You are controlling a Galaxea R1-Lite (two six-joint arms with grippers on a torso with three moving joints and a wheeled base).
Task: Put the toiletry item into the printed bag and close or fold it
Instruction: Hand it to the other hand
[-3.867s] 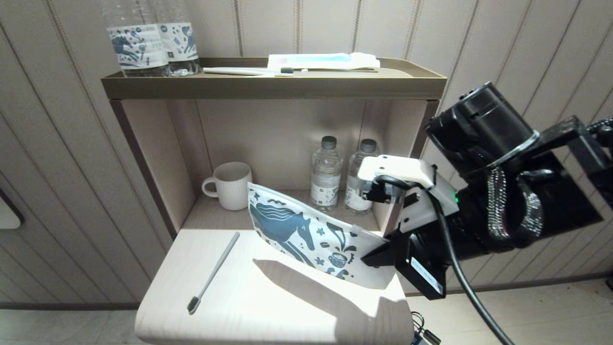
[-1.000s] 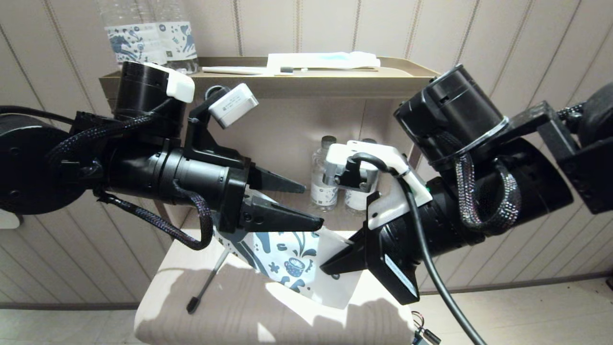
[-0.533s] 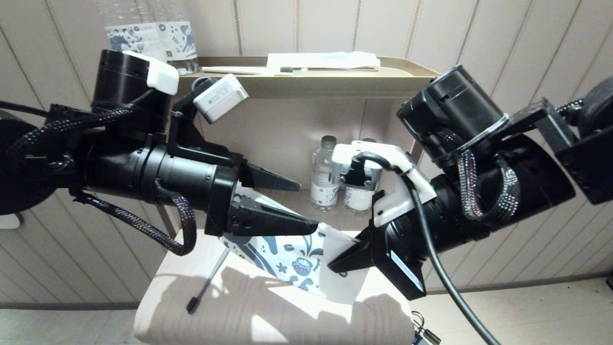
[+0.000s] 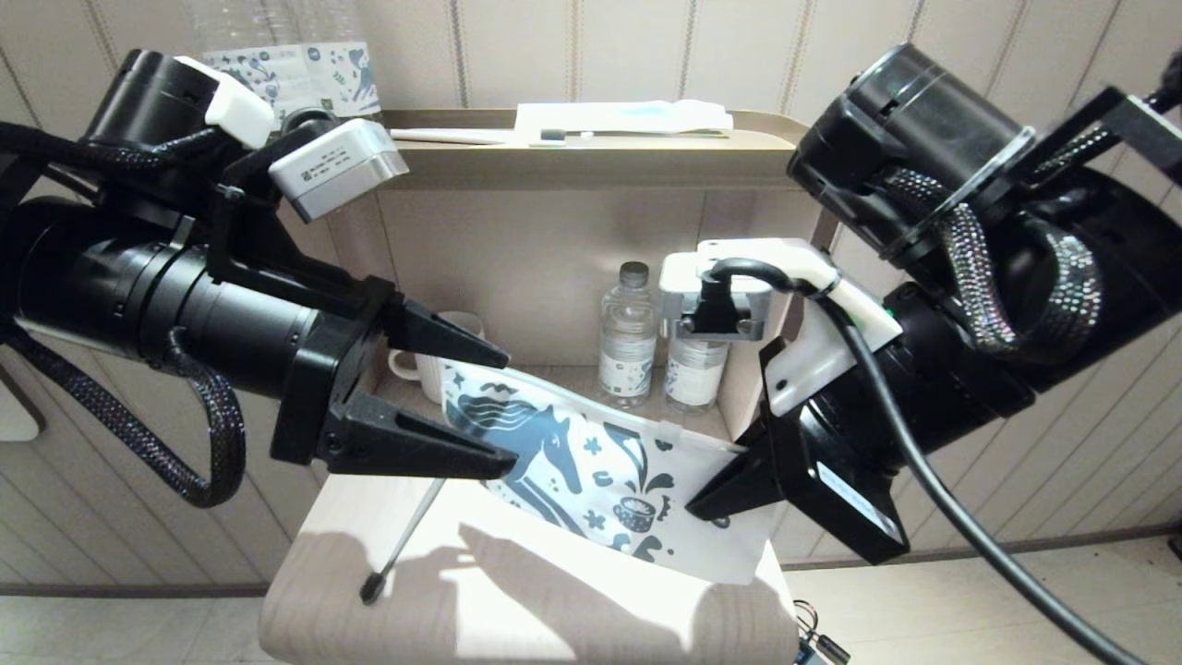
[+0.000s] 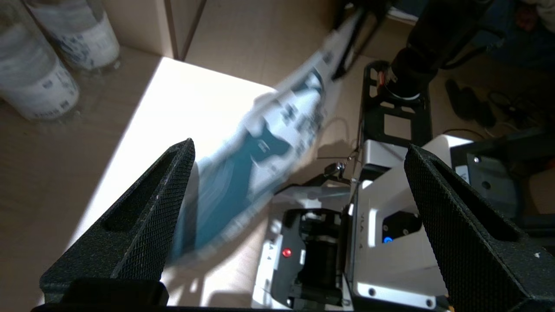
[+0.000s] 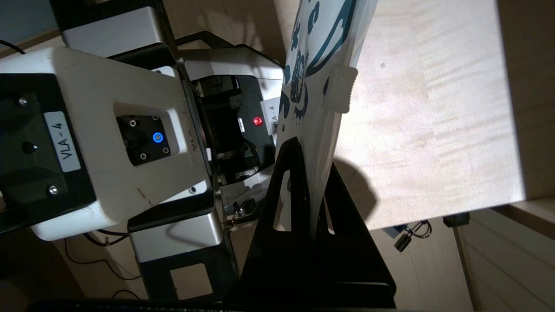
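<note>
The printed bag [image 4: 591, 462] hangs tilted above the small table, horse print facing me. My right gripper [image 4: 702, 503] is shut on its right end; in the right wrist view the gripper [image 6: 312, 158] pinches the bag [image 6: 323, 39] just below the white zip slider [image 6: 340, 89]. My left gripper [image 4: 508, 406] is open at the bag's left end. In the left wrist view the gripper [image 5: 299, 146] stands wide apart, the blurred bag [image 5: 260, 147] lying beside one finger. The grey toothbrush [image 4: 404, 540] lies on the table below the left gripper, bristles toward me.
Behind the bag, in the alcove, stand a white mug [image 4: 427, 371] and two small bottles [image 4: 628, 342]. The top shelf [image 4: 591, 166] carries horse-labelled bottles [image 4: 305, 69], a white-handled toothbrush [image 4: 462, 136] and a flat packet [image 4: 619, 115]. The table's front edge [image 4: 517, 637] is near.
The left gripper, still open, has drawn back to the left and away from the bag's middle. The right gripper has shifted right with the bag, which now hangs more spread out.
</note>
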